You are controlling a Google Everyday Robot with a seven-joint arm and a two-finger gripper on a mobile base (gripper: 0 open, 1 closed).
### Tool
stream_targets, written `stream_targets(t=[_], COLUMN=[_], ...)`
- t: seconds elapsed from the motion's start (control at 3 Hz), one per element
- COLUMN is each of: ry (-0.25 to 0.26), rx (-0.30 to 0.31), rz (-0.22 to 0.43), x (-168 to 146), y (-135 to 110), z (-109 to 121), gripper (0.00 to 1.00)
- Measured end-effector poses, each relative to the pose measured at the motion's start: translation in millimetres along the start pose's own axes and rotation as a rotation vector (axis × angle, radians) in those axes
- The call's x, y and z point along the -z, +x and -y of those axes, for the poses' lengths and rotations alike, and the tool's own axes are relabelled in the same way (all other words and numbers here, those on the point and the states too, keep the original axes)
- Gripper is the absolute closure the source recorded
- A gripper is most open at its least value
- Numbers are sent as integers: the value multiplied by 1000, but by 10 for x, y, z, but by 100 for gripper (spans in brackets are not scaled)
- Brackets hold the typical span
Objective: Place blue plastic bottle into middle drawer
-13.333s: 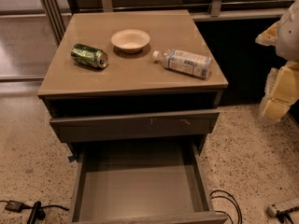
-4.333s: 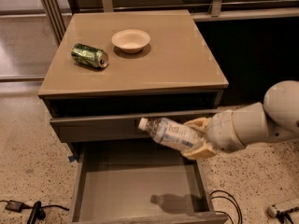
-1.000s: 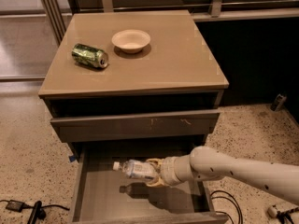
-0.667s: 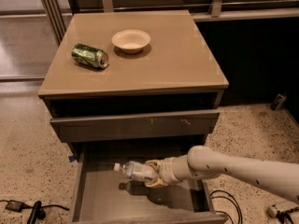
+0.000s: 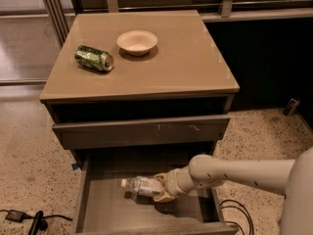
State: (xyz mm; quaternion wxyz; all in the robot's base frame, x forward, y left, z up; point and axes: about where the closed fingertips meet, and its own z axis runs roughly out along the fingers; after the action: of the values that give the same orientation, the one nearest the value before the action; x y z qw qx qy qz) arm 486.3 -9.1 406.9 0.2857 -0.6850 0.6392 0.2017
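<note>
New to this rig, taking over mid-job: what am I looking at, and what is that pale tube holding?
One camera looks down at a grey cabinet from its front. The pale tube from the right is the robot's single arm. Its gripper is inside the open middle drawer, closed on the blue plastic bottle, held sideways, cap leftward, low over the drawer floor. On top of the cabinet lie a green can on its side and a small bowl.

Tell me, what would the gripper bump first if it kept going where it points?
Probably the picture-left wall of the middle drawer. The gripper, shut on the blue plastic bottle, points that way inside the drawer, so the bottle's cap would likely touch first.
</note>
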Motion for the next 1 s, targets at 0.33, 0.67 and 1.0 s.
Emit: stream_targets(t=[0.33, 0.67, 1.0], ry=[-26, -29, -29], rx=[-15, -17, -17], rz=[-47, -51, -51], x=[-73, -82, -82], y=[114, 124, 124], z=[-47, -52, -52], gripper=[100, 83, 59])
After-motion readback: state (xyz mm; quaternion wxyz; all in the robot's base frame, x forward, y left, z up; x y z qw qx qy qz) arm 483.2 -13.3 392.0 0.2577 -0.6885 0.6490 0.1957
